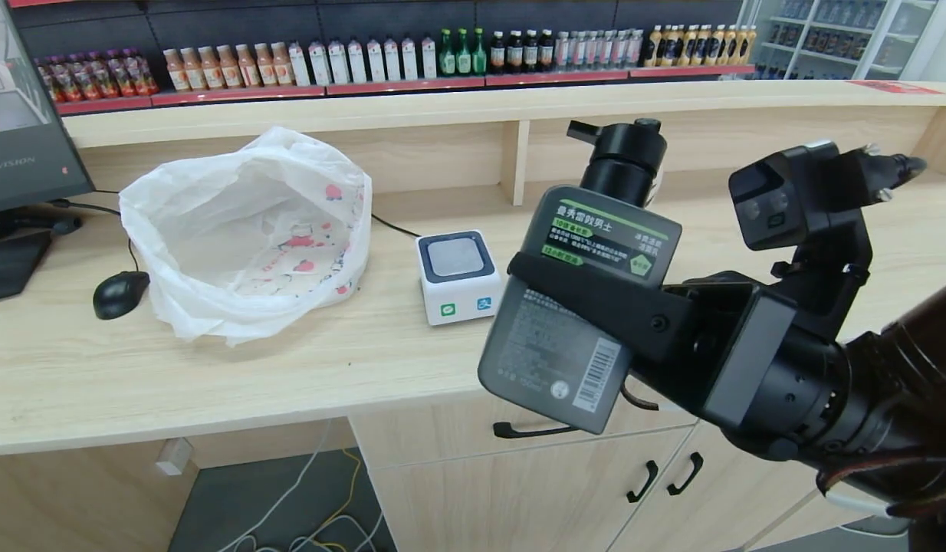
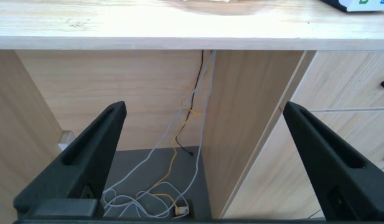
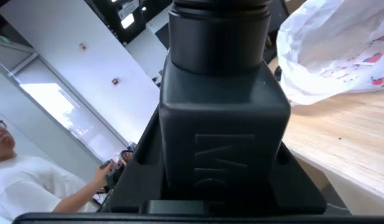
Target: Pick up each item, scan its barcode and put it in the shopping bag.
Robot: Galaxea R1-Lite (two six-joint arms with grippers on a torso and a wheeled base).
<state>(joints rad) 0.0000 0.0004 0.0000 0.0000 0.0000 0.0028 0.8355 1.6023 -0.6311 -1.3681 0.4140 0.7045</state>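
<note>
A dark grey bottle (image 1: 573, 303) with a black pump cap and a green label hangs tilted above the counter's front edge, barcode facing me. My right gripper (image 1: 596, 307) is shut on the bottle (image 3: 220, 118) around its middle. Just to its left stands the small white scanner cube (image 1: 458, 276). The white plastic shopping bag (image 1: 251, 230) stands open farther left on the counter; its edge (image 3: 341, 56) also appears in the right wrist view. My left gripper (image 2: 204, 168) is open about level with the counter's edge, in front of the cabinet and floor cables.
A black mouse (image 1: 120, 294) and a monitor (image 1: 21, 115) sit at the counter's far left. A raised wooden shelf (image 1: 519, 107) runs behind the counter. Drawer handles (image 1: 668, 475) are below the front edge. Bare counter (image 1: 212, 376) lies before the bag.
</note>
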